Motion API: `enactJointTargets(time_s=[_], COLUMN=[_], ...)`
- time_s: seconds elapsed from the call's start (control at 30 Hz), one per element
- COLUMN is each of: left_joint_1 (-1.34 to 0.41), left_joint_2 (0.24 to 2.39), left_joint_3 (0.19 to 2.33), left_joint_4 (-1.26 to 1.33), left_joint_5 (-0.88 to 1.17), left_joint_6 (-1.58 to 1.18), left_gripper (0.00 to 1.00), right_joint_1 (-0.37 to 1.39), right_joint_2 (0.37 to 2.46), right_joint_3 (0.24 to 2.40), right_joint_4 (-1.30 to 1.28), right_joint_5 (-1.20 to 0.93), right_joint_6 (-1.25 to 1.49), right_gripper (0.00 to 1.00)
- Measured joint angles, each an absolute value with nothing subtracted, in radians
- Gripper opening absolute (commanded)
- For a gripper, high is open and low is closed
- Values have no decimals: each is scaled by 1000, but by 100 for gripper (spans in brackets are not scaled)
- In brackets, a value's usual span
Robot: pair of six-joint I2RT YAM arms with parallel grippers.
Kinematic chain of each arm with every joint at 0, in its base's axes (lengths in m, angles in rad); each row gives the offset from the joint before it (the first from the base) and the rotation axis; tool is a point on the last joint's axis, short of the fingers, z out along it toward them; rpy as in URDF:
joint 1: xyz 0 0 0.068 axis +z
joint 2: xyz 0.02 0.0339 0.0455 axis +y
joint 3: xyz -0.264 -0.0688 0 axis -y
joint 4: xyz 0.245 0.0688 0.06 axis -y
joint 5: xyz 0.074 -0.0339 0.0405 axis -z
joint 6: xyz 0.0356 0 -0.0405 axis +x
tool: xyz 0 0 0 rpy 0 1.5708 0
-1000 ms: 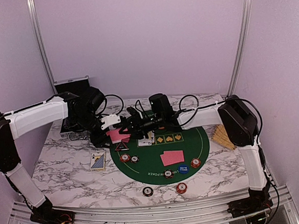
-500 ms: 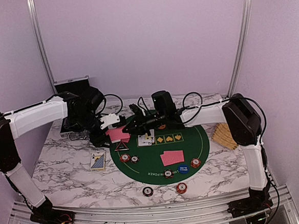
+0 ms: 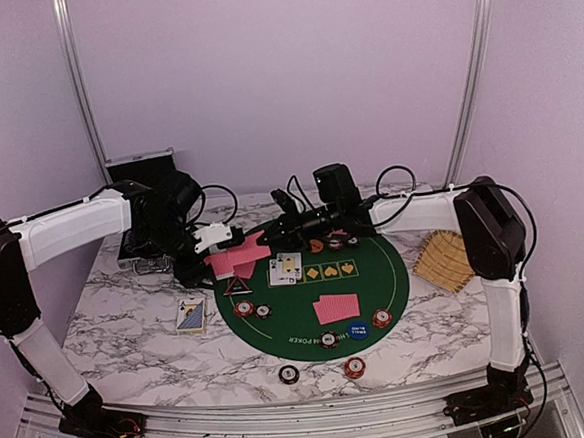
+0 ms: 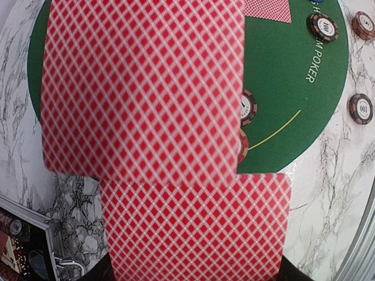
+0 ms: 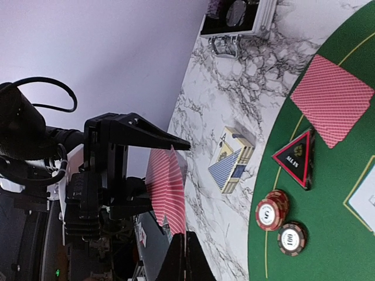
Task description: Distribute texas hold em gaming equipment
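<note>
Since a second ago our right gripper (image 5: 180, 249) has drawn back from beside the left gripper (image 3: 209, 257) toward the far middle of the table, and its jaws have gone from partly spread to pressed together; in the right wrist view their tip meets the lower corner of the top card (image 5: 167, 193), though we cannot tell whether that card is truly pinched; from above, more pink now shows beyond the left gripper than before.

Our left gripper hangs over the left rim of the green felt mat (image 3: 299, 314), its jaws pinching a stack of red-backed cards (image 4: 193, 228); the top card is slid well out of the stack, overlapping it along one edge only, and looks blurred in the left wrist view.

On the mat two face-down cards (image 3: 336, 308) lie overlapping near the middle; two overlapping face-up cards lie toward the far side; the black triangular marker (image 3: 239, 286) sits at the left rim with a red and a black chip just nearer us; the blue button (image 3: 356, 329) lies between two more chips at the near rim; two further chips rest on the marble table (image 3: 119, 331) just off that rim.

A blue-patterned card box (image 3: 190, 314) lies on the marble left of the mat; the silver-edged case (image 3: 143, 169) stands open at the far left corner.
</note>
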State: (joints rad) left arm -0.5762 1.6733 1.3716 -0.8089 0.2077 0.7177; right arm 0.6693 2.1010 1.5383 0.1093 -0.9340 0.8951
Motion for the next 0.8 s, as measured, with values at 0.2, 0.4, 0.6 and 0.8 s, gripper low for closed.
enactJointTargets(time_s=[0.2,0.4,0.6,0.8], left_joint_1=[-569,-566,-563,-562], left_joint_2=[1673,1671,1671,1669], left_joint_3=[1356,1343,1342,1340], left_joint_4=[-808,-809,-808,-808], left_joint_5=[207,208,208,208], left_joint_6=[718,718,718,718], left_gripper=[0,0,0,0], right_joint_1=[607,596,671,818], right_joint_2=[2055,2054,2055,2057], right_joint_3=[1591,1760,1815,1762], right_joint_4=[-149,-451,-590,-551], right_joint_5=[-836,-551,-124,257], right_joint_6=[696,403,135,-110], right_gripper=[0,0,0,0])
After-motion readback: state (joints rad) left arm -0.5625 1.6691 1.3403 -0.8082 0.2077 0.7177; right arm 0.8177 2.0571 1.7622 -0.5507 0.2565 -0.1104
